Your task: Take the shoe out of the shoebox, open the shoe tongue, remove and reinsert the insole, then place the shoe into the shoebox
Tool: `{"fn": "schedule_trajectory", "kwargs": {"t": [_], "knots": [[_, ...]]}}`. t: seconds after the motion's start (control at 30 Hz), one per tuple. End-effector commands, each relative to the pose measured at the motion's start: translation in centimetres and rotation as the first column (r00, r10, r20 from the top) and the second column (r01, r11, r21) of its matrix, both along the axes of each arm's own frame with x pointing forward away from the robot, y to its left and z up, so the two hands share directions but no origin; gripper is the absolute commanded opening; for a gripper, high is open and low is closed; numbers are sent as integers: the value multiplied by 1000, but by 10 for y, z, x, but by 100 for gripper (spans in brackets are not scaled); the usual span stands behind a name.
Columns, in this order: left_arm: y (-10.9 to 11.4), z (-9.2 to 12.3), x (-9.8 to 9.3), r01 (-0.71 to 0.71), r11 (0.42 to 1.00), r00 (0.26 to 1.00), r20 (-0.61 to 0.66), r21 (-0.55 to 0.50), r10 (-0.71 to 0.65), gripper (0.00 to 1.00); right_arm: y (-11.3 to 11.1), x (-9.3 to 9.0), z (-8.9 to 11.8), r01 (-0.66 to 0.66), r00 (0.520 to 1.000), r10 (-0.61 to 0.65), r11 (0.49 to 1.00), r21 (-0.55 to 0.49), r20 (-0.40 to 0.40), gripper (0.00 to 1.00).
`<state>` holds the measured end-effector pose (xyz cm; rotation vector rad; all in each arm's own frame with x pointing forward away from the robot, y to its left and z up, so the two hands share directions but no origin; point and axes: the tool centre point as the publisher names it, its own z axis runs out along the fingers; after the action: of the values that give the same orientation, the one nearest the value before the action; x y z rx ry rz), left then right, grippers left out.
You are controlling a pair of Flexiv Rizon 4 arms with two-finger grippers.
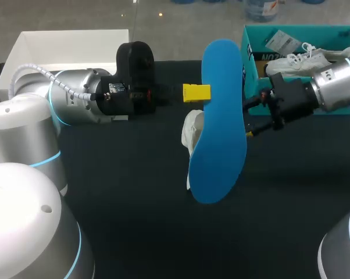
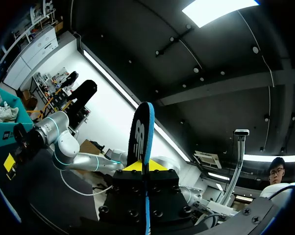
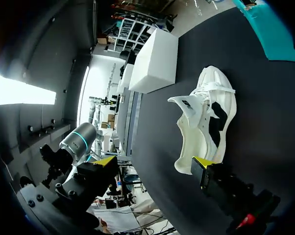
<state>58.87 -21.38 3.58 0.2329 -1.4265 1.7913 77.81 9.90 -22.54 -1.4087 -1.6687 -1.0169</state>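
My left gripper [image 1: 196,93] is shut on the blue insole [image 1: 221,122] and holds it in the air above the table's middle. In the left wrist view the insole [image 2: 141,132] stands edge-on between the yellow tips of that gripper [image 2: 145,166]. A white shoe [image 1: 192,132] lies on the black table, mostly hidden under the insole. The right wrist view shows this shoe [image 3: 206,122] with its tongue pulled up. My right gripper [image 1: 252,118] is open beside the insole's right edge. In its own view the right gripper [image 3: 154,162] has its fingers wide apart and nothing between them.
The teal shoebox [image 1: 253,35] stands at the back right with a second white shoe [image 1: 303,58] inside it. A white box [image 1: 29,49] sits at the back left, behind my left arm. The same white box [image 3: 155,61] lies beyond the shoe.
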Motion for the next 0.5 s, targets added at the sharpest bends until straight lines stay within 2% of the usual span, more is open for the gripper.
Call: {"fn": "schedule_trajectory", "kwargs": {"t": [0.03,0.23,0.33,0.5], "knots": [[-1,-1,0,1,1000,1000,0,-3,-1,0,-3,-6,19,39,999,-39,998,44,-3,100],[-1,-1,0,1,1000,1000,0,-3,-1,0,0,-3,38,40,999,-44,987,158,22,100],[-1,-1,0,1,1000,1000,0,-3,-1,0,-1,1,43,44,998,-49,988,149,30,100],[-1,-1,0,1,1000,1000,0,-3,-1,0,-10,9,48,92,995,-99,972,217,19,100]]}}
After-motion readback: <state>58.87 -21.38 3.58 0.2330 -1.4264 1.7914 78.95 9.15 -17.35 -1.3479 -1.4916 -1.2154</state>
